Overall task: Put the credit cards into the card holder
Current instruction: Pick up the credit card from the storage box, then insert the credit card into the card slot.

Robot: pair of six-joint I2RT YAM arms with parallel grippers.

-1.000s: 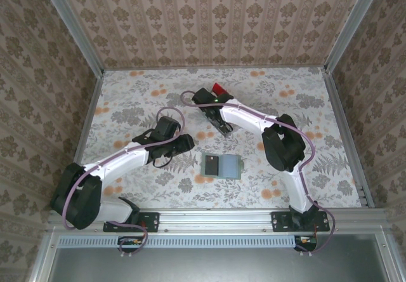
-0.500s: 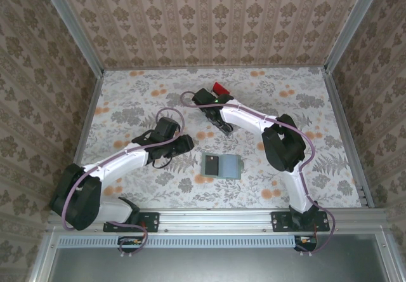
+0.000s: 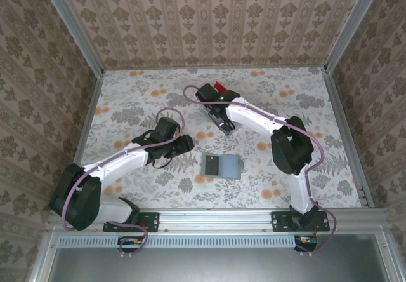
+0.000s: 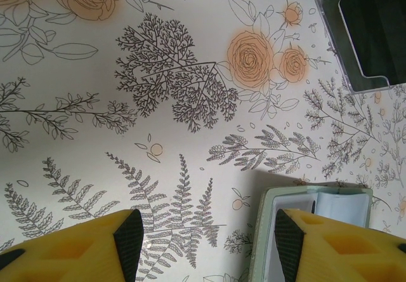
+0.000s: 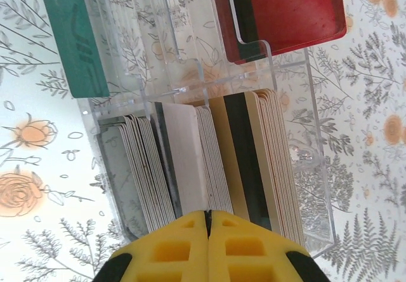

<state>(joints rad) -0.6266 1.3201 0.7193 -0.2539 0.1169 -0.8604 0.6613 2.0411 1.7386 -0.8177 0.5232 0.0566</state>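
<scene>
Nearest, the small sage grey-green folding card holder lies opened flat on the floral-printed table, and at its left edge the left gripper hovers with yellow fingers spread apart, holding nothing. Farther back, the right gripper has its fingers pressed together over the thin tan, beige and dark credit cards standing on edge in a clear plastic tray with a red card at its far end; whether they pinch a card I cannot tell.
</scene>
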